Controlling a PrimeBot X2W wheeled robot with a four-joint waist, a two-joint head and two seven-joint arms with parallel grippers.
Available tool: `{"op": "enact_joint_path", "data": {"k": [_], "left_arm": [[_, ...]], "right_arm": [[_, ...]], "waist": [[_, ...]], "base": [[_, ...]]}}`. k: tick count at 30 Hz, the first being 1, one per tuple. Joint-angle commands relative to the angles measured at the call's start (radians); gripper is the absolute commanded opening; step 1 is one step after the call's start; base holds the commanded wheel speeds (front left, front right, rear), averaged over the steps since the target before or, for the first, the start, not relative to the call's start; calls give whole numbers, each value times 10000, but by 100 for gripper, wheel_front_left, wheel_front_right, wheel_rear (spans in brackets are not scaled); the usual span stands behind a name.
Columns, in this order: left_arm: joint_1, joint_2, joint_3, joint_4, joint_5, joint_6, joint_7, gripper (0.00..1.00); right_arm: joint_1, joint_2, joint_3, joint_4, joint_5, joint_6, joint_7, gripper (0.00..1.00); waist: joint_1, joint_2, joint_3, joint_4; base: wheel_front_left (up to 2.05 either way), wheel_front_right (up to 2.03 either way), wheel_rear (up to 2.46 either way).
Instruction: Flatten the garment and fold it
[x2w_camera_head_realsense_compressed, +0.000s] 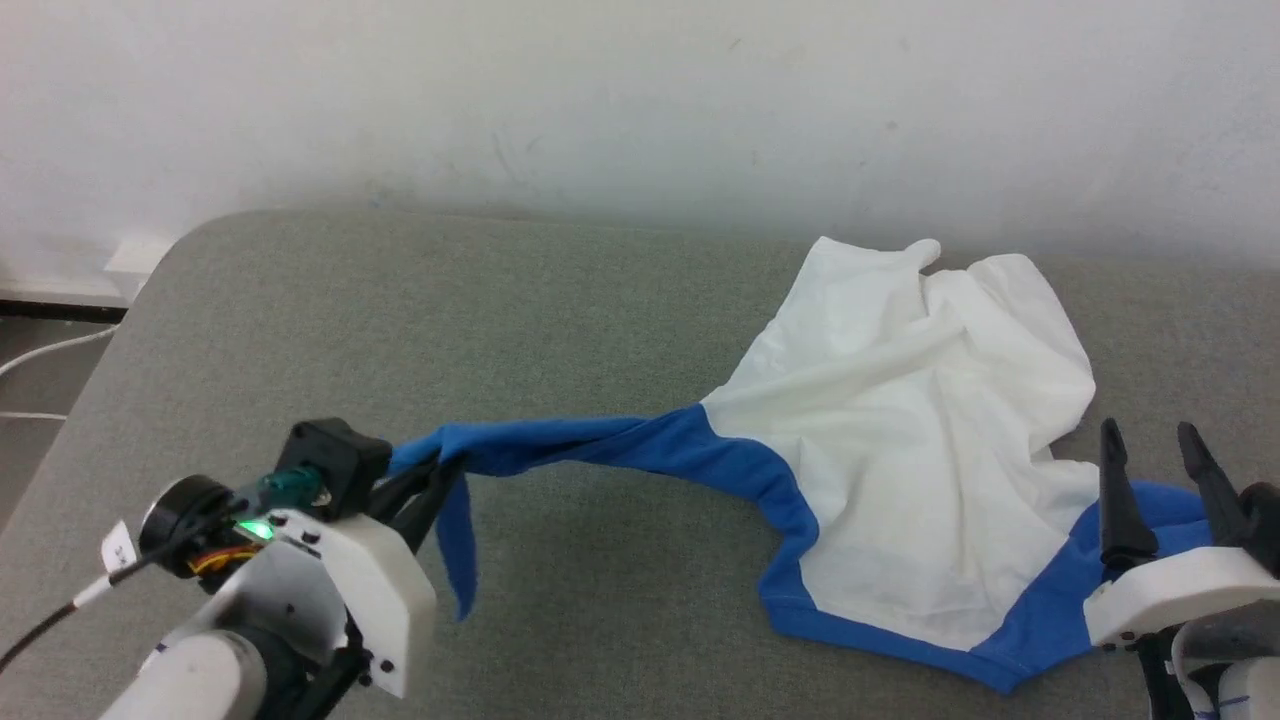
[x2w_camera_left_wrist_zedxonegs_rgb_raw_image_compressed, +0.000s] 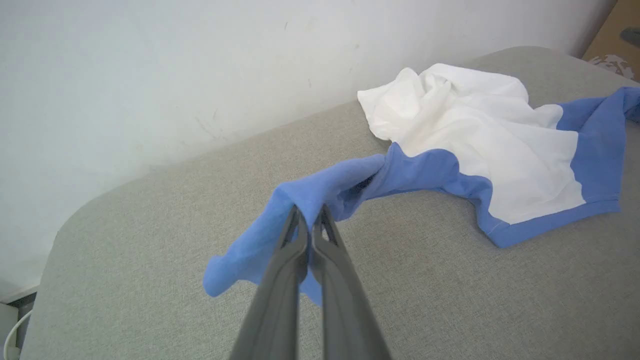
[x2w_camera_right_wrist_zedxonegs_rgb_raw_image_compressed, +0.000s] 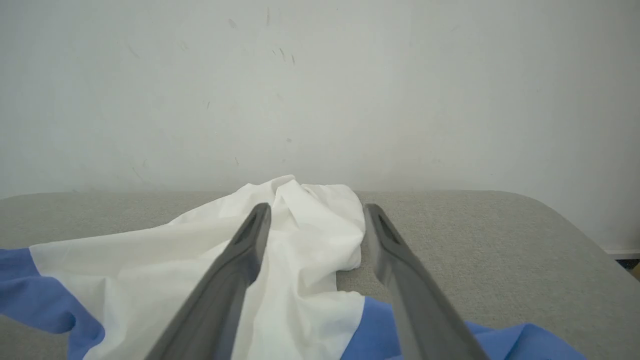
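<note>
1. The garment (x2w_camera_head_realsense_compressed: 900, 420), a white T-shirt with blue sleeves, lies crumpled on the right half of the grey table (x2w_camera_head_realsense_compressed: 400, 300). Its white body is bunched up toward the wall (x2w_camera_head_realsense_compressed: 600, 100).
2. A blue band runs along the shirt's near edge.
3. One sleeve (x2w_camera_head_realsense_compressed: 570, 445) is drawn out to the left in a narrow, twisted strip, raised off the table near its end.
4. The left gripper (x2w_camera_head_realsense_compressed: 435, 475) has its jaws pressed together, pinching the end of that sleeve. A loose flap of blue cloth hangs below the grip.
5. The right gripper (x2w_camera_head_realsense_compressed: 1150, 440) stands at the shirt's right end, over the other sleeve (x2w_camera_head_realsense_compressed: 1050, 600). Its jaws are spread wide and hold nothing.
6. In the right wrist view the spread jaws frame the white folds. They do not touch the cloth.
</note>
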Motion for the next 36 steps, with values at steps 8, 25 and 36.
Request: {"op": "enact_joint_path", "data": {"k": [8, 25, 36], "left_arm": [[-813, 185, 358, 2085, -1414, -299, 1603, 0], [-3997, -615, -28, 7644, -367, -938, -281, 100], [-3922, -1114, -409, 8032, 245, -966, -2789, 100]], "right_arm": [[-550, 112, 616, 158, -22, -21, -196, 100], [-1366, -7, 1720, 624, 31, -21, -471, 100], [-832, -31, 1508, 848, 5, -21, -462, 100]], "waist": [[0, -2, 830, -1034], [0, -2, 2305, -1659], [0, -2, 1209, -819]], "base": [[0, 0, 0], [0, 0, 0], [0, 0, 0]]}}
